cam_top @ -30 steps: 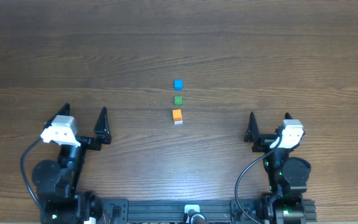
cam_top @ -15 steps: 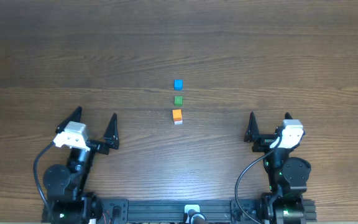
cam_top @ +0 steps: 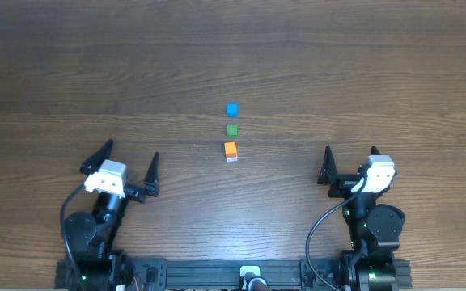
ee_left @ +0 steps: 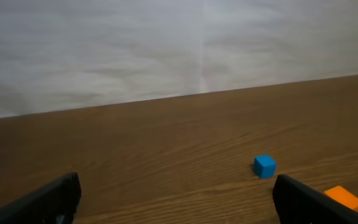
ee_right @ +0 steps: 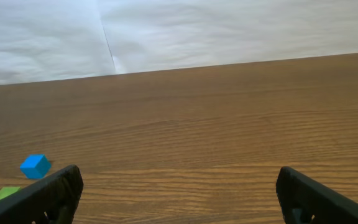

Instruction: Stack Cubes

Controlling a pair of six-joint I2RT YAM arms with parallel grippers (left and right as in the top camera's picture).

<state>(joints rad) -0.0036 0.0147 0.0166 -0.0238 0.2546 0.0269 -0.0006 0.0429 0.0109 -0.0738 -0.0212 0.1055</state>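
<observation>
Left gripper (cam_top: 130, 151) and right gripper (cam_top: 350, 151) both spread, empty; orange cube (ee_left: 344, 196) partly hidden behind left gripper's finger

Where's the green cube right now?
In the top view the green cube is near the centre, in the middle of a short column: blue cube just above it, orange cube just below, touching neither.

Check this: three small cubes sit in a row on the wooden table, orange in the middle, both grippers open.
The middle one is wrong: the top view shows the small green cube between the small blue cube and the small orange cube. The row on the wooden table and the open left gripper and right gripper are right.
</observation>
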